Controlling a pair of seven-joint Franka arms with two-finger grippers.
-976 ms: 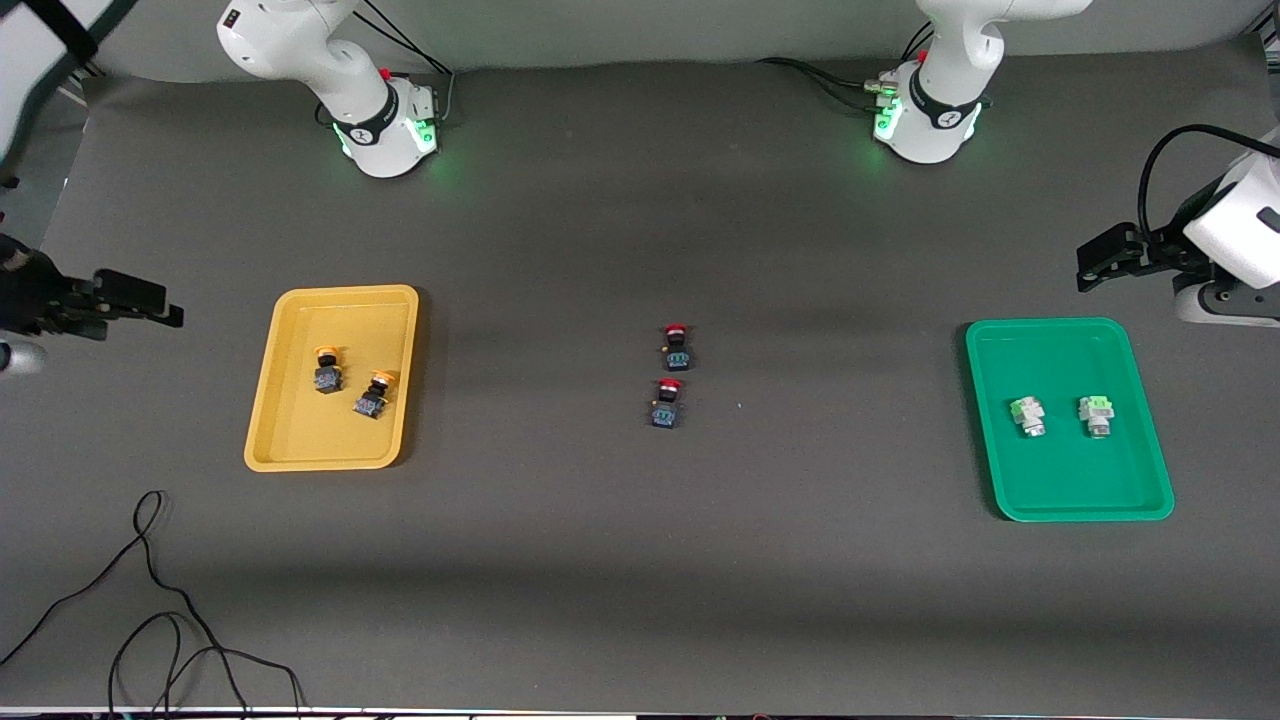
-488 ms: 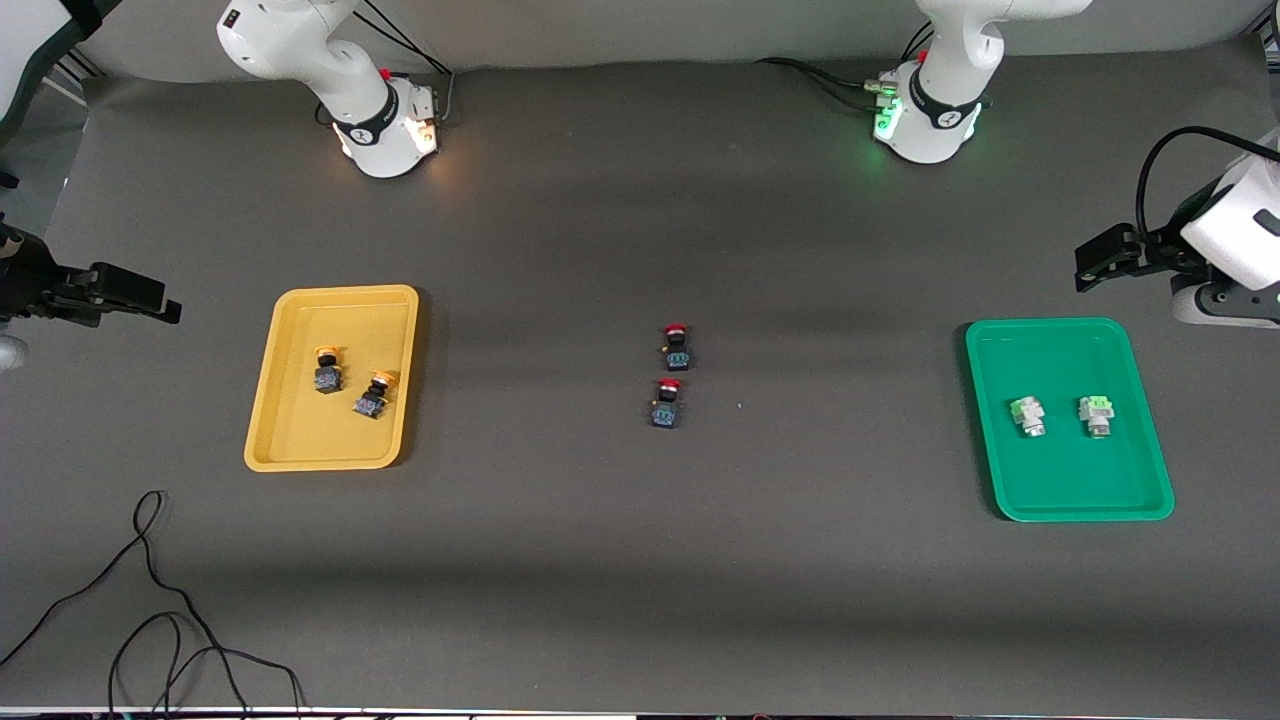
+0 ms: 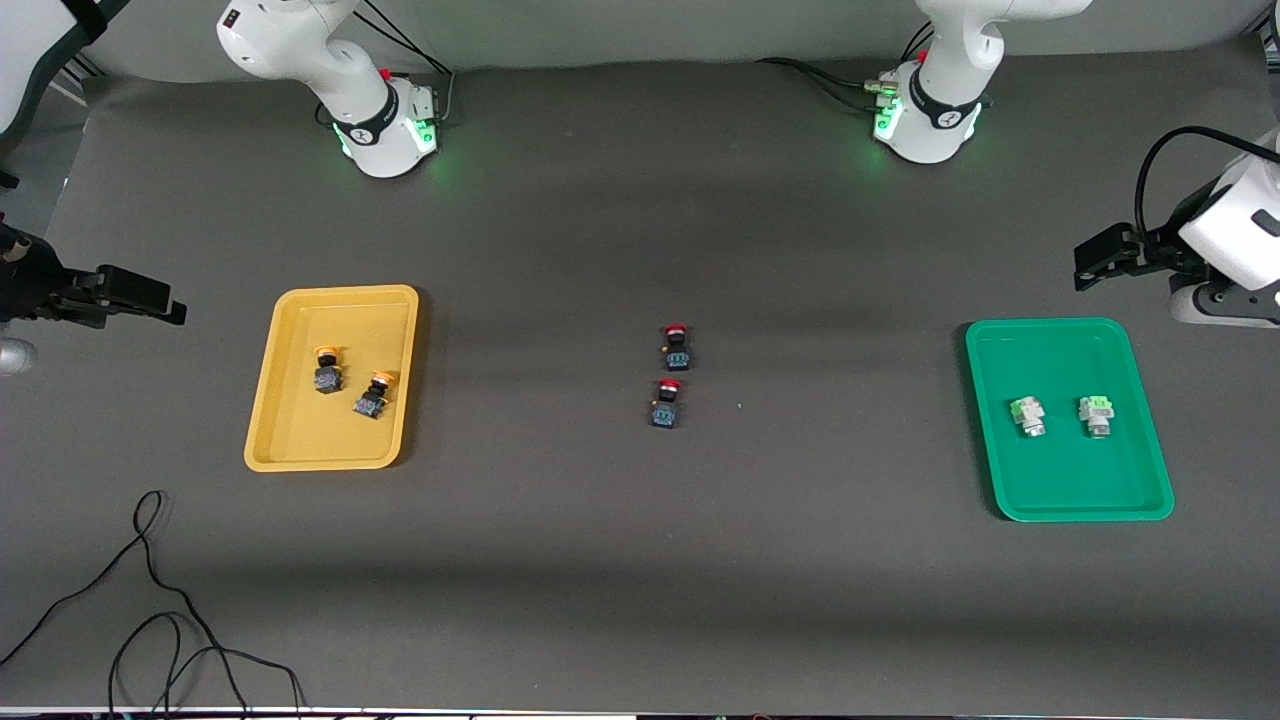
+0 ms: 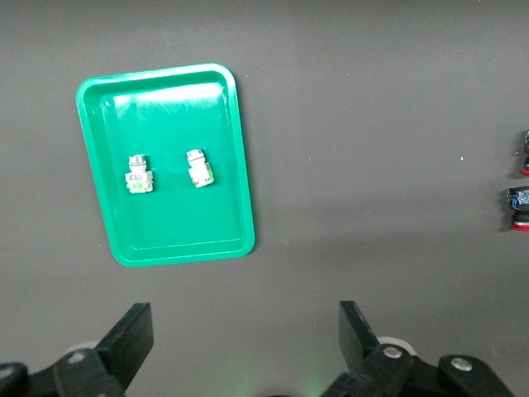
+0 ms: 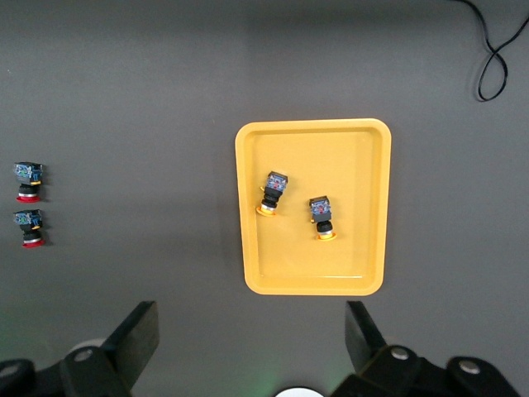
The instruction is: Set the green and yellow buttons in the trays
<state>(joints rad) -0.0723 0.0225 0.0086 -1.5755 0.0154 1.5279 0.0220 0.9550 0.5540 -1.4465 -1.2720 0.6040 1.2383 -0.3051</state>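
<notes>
Both claws released and empty; all four task buttons already in trays.

The left claw point(image 4: 240, 347) is held spread above the surface near the green tray point(image 3: 1068, 505), the right claw point(image 5: 252, 347) likewise near the yellow tray point(image 3: 325, 458). The green buttons point(image 3: 1028, 416) and yellow buttons point(image 3: 327, 371) are seen inside. Little risk is judged to remain; the red buttons point(image 3: 676, 346) could be wrongly fetched, or a tray nudged.
</notes>
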